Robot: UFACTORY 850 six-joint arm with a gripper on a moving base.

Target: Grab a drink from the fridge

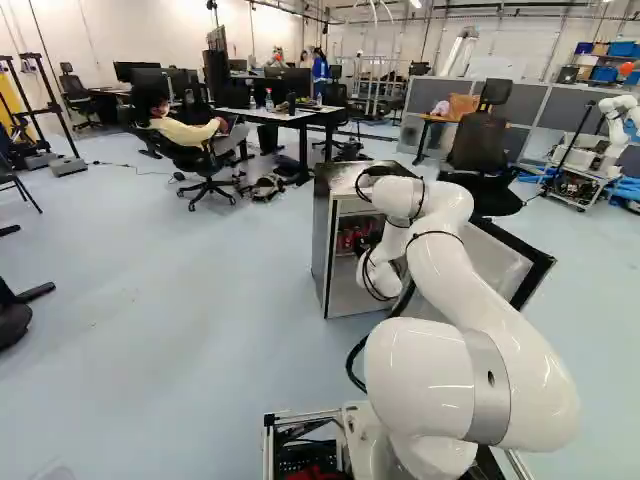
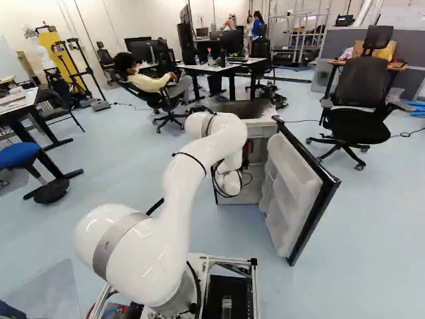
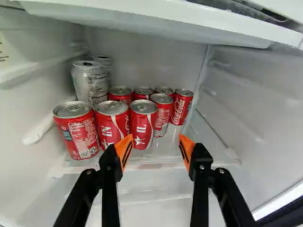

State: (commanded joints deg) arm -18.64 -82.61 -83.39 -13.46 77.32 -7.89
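In the left base view the dark body of my gripper (image 1: 374, 240) reaches into the open fridge (image 1: 323, 250), its fingertips hidden. In the wrist view the gripper (image 3: 155, 145) stands open, orange pads wide apart, with nothing clasped. Ahead of it, several red cans stand upright in a cluster on a clear shelf (image 3: 165, 163). A front can (image 3: 143, 124) is just beyond the gap between the fingertips; another front can (image 3: 112, 124) is beside it, and a third (image 3: 78, 132) stands at the cluster's end. Behind these rise silver cans (image 3: 90, 82).
The fridge door (image 2: 299, 193) hangs open to the arm's right. A white compartment edge (image 3: 156, 21) spans above the cans, and the fridge's side walls flank the fingers. Beyond the fridge are an office chair (image 2: 362, 100), desks (image 2: 226, 66) and another robot (image 1: 600, 140).
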